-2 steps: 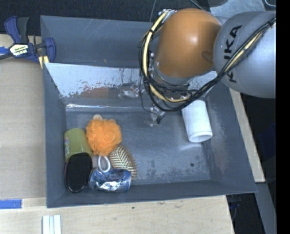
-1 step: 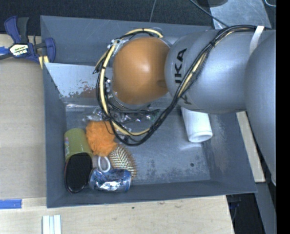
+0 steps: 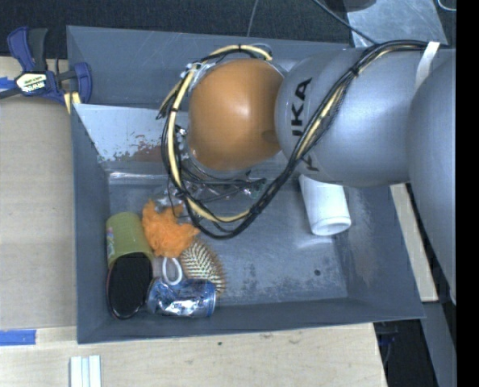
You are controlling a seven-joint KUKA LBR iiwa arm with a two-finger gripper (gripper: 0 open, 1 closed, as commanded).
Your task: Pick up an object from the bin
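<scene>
Bin (image 3: 304,272): grey metal, on a pale counter.
Arm (image 3: 368,111): enters from the right; orange cover (image 3: 231,115) over the bin's middle-back.
Jaws: hidden under the cover, cannot tell.
Nearest thing: orange puff (image 3: 168,230), just front-left of the cover.
Heap, front-left: green cup (image 3: 127,232), black oval (image 3: 129,287), brush (image 3: 201,263), blue can (image 3: 181,298).
Apart, right: white cup (image 3: 324,205).
</scene>
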